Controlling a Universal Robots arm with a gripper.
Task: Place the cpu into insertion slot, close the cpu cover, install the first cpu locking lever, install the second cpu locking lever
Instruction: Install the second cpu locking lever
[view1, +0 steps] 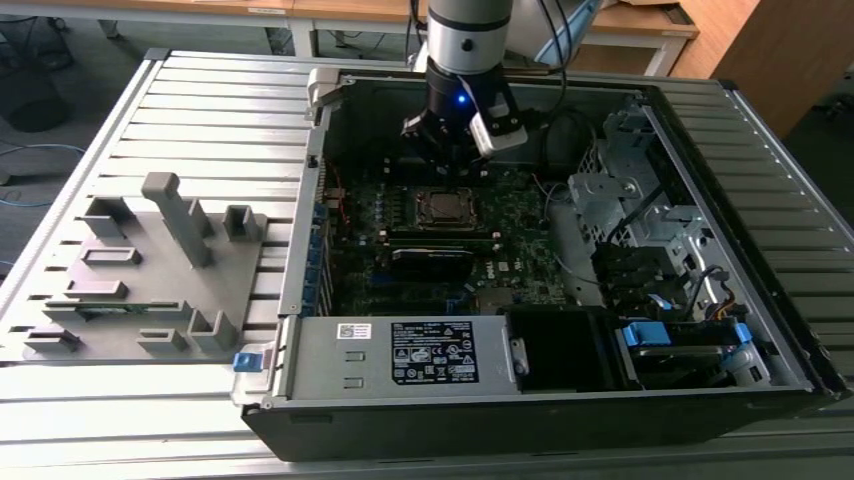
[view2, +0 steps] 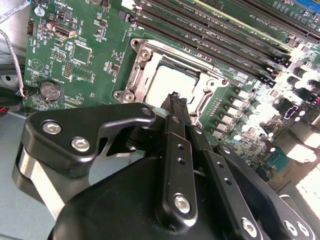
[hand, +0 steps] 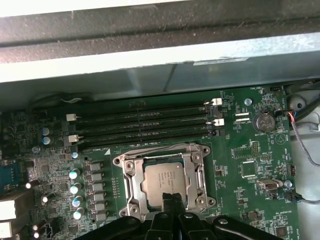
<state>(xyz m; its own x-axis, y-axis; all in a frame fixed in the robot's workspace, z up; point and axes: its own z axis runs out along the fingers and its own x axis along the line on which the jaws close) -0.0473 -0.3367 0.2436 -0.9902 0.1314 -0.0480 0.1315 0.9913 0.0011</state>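
In the exterior view, a grey fixture plate (view1: 140, 280) lies on the worktop (view1: 107, 420) at the left. To its right stands the open computer case (view1: 747, 330). The cpu (hand: 165, 181) already sits in the slot (hand: 131, 186), and the cover (hand: 199, 175) seems closed around it; whether the levers are locked I cannot tell. The end effector (hand: 172, 200) hangs just above the cpu, fingers pressed together, pinching nothing. The white label (view1: 430, 352) carries print too small to read.
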